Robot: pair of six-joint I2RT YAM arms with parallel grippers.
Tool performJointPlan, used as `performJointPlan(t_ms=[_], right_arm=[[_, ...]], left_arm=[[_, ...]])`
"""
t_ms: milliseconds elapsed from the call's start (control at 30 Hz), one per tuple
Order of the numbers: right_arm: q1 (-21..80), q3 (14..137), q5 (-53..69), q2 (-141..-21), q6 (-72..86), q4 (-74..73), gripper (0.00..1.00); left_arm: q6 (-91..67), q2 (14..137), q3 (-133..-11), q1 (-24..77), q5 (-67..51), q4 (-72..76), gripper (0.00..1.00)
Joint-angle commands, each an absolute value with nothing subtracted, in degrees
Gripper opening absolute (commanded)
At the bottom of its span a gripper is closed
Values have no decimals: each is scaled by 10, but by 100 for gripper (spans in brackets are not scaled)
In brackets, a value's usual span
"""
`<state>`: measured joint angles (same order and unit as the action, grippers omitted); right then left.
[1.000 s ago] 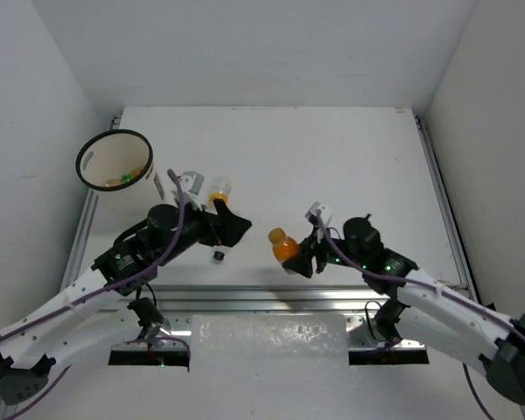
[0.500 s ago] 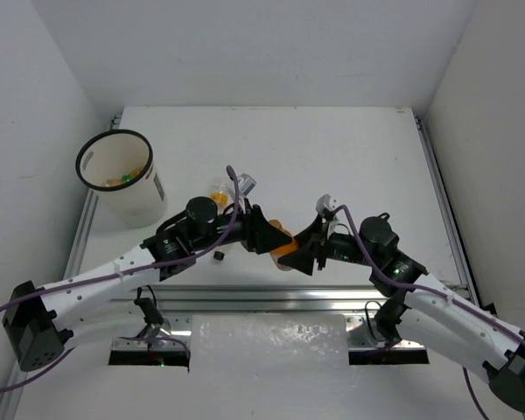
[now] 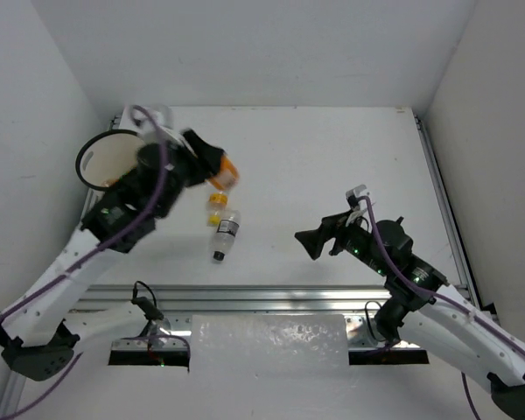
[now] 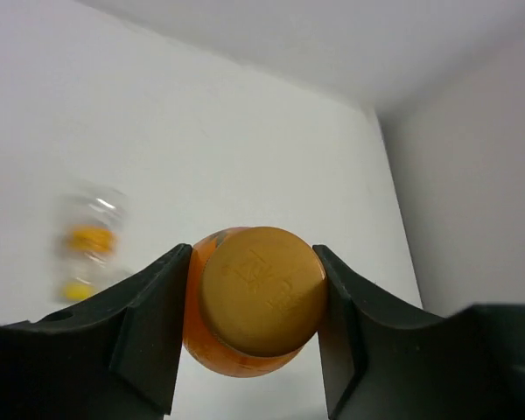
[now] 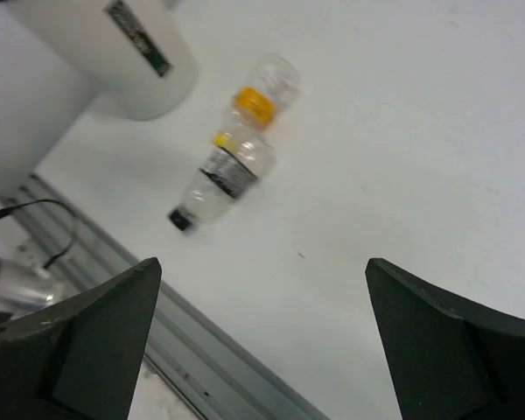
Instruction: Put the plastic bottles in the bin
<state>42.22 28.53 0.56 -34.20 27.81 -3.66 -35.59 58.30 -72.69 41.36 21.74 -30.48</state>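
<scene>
Left fingers point(image 4: 153, 325) are clamped on an orange bottle point(image 4: 252, 302), one finger on each side of it, cap end toward the wrist camera. From above, that bottle point(image 3: 226, 173) hangs off the surface point(image 3: 332, 157) at the far left, just right of the bin point(image 3: 86, 166), not over the opening. The left arm hides only the right part of the bin mouth.

Right fingers point(image 5: 87, 341) are spread wide with nothing between them, near right of centre, well apart from everything else.

Two more on the surface, left of centre, lying end to end: a small bottle with yellow cap point(image 3: 217, 199), and nearer, a clear bottle with label point(image 3: 226, 229), black cap at its near end. Both are right of the bin.
</scene>
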Motion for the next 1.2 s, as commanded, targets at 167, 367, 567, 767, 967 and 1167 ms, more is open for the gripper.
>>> performJointPlan(t_ms=[167, 367, 567, 767, 967, 1167], right_arm=[[423, 348, -88, -417, 314, -154, 99], [425, 348, 64, -527, 336, 16, 99], [470, 443, -2, -741, 433, 56, 99], [568, 654, -164, -986, 542, -60, 99], [591, 905, -245, -1208, 606, -276, 99], [592, 898, -301, -1244, 649, -336, 97]], left_arm=[[-266, 666, -890, 57, 417, -470, 0], [-250, 750, -863, -108, 296, -378, 53], [-260, 751, -842, -108, 292, -358, 100], [-251, 651, -774, -107, 234, -330, 100], [-228, 534, -669, -104, 176, -323, 100], [-208, 510, -661, -58, 153, -348, 100]])
